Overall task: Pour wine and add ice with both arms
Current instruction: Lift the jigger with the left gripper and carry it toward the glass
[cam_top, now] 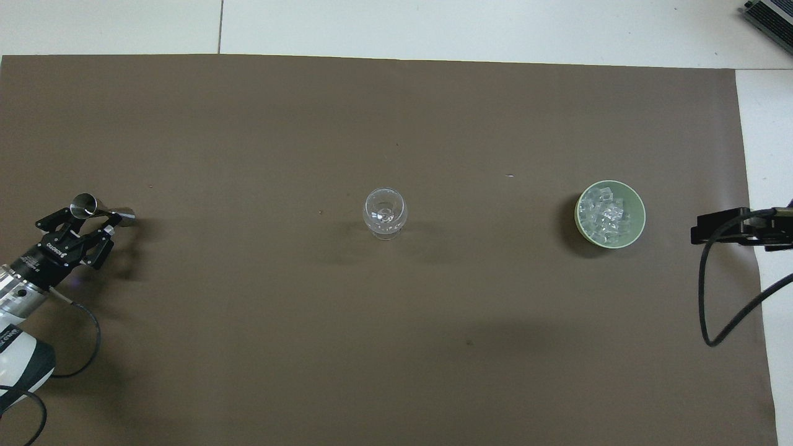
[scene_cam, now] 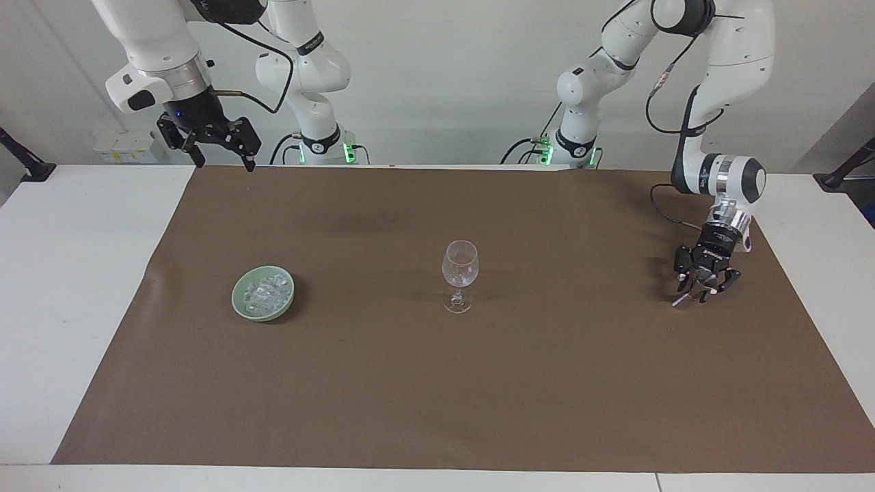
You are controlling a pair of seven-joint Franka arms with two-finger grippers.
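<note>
A clear stemmed wine glass (scene_cam: 459, 273) (cam_top: 385, 214) stands mid-mat. Ice (scene_cam: 265, 294) (cam_top: 608, 215) fills a pale green bowl (scene_cam: 240, 305) (cam_top: 640, 218) toward the right arm's end. A small silver jigger (scene_cam: 681, 301) (cam_top: 126, 215) stands upright toward the left arm's end. My left gripper (scene_cam: 698, 290) (cam_top: 93, 220) is down around its waist. My right gripper (scene_cam: 225, 164) hangs open and empty, high over the right arm's end of the mat. No wine shows; the jigger's inside is partly hidden.
A brown mat (scene_cam: 437, 383) covers most of the white table (scene_cam: 75, 273). A black cable (cam_top: 712, 297) from the right arm loops over the mat's edge beside the bowl.
</note>
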